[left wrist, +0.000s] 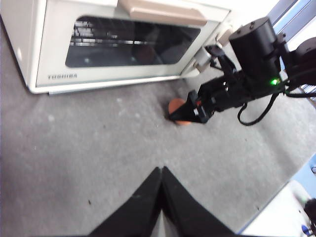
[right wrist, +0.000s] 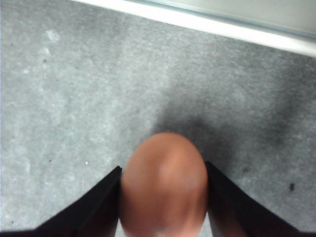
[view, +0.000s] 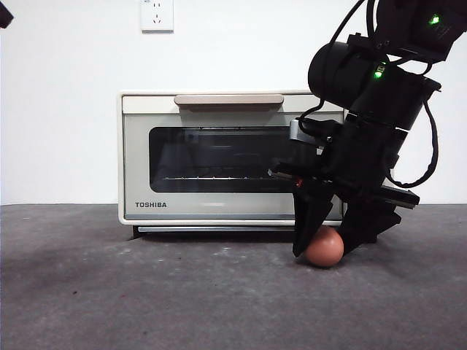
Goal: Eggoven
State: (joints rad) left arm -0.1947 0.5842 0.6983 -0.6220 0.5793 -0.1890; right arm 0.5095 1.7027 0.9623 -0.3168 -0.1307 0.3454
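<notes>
Gripping: my right gripper (view: 326,250) is closing on the egg (view: 325,246), one black jaw pressing each side; jaws only as wide as the egg itself.
Egg pos: sitting between my rt jaws, low end resting on the grey table (view: 146,292). In my rt wrist cam it's filling the gap between both jaws (right wrist: 163,185).
Oven: cream TOSHIBA toaster oven (view: 219,157) is standing just behind my rt gripper, door shut, beige handle (view: 229,99) along the top. My rt arm is covering its right end, so knobs can't be seen from the front.
Left gripper (left wrist: 161,173): hanging well back from egg & oven, jaws pressed together w/ nothing btwn them; it's looking at my rt gripper and the egg (left wrist: 177,107) from there.
</notes>
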